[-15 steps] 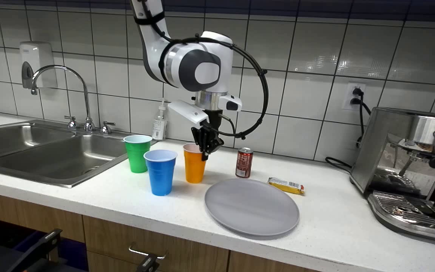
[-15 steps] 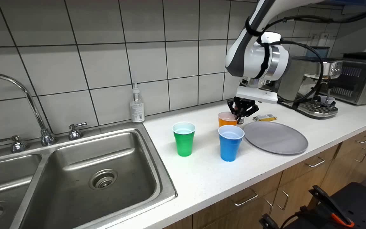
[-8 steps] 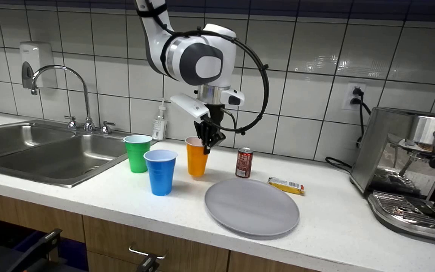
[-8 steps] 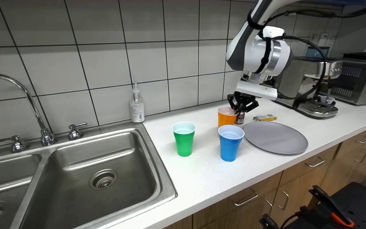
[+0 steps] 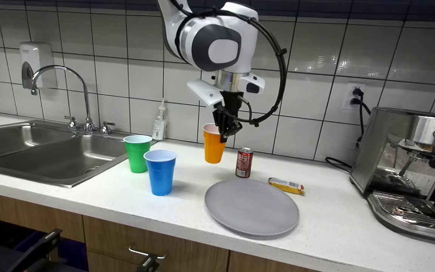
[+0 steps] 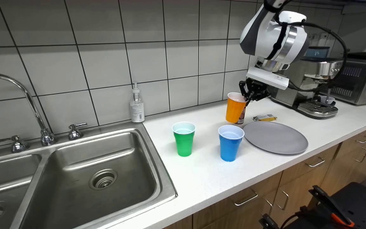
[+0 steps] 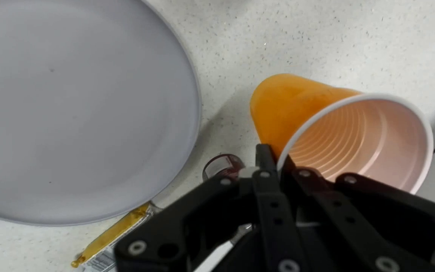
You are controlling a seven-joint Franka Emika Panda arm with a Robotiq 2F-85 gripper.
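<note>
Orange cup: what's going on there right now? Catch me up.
The end effector pinches the orange cup at its rim and holds it clear of the counter, near the red can. The green cup and blue cup stand upright on the counter. The gray plate lies flat, with a yellow wrapped bar beside it.

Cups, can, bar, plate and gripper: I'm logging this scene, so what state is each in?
Orange cup: held off the counter, tilted
Gripper: shut on the orange cup's rim
Green cup: upright
Blue cup: upright
Can: upright; opened or not, cannot tell
Bar: lying down, wrapped
Plate: flat, face up
</note>
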